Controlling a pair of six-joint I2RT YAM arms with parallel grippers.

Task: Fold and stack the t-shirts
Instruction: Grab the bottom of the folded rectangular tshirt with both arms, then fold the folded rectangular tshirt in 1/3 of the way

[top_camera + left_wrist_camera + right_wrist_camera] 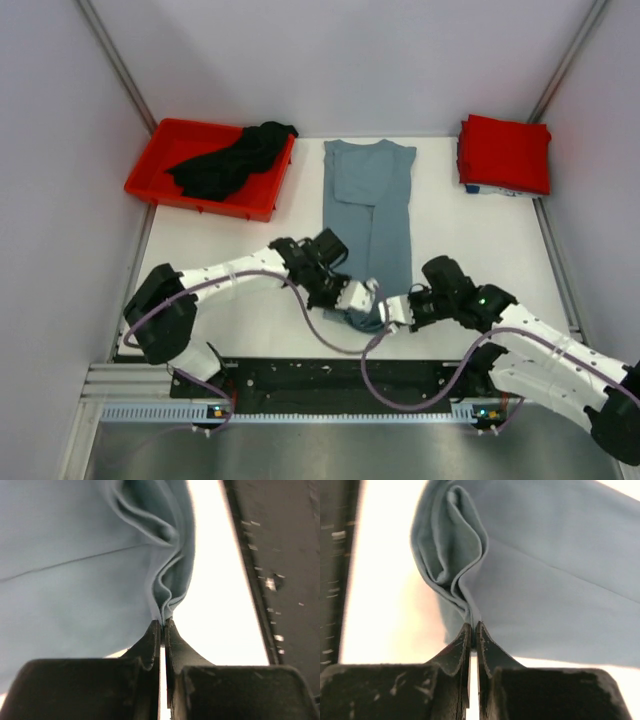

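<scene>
1. Here, blue tee [385, 200] lies lengthwise on counter [480, 250], near hem bunched.
2. L fingers [155, 632] pinch hem's left end.
3. R fingers [466, 632] pinch its right end.
4. Far right: folded red tee [505, 152]; black tee [235, 160] in bin [150, 170].

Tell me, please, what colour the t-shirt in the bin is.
Black t-shirt; top external view.

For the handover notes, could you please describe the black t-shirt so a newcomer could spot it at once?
At the table's far left corner sits a red bin. The black shirt lies crumpled in it, heaped toward its right end. Unlike the grey-blue shirt stretched mid-table and the folded red shirt far right, it alone is bunched.
</scene>
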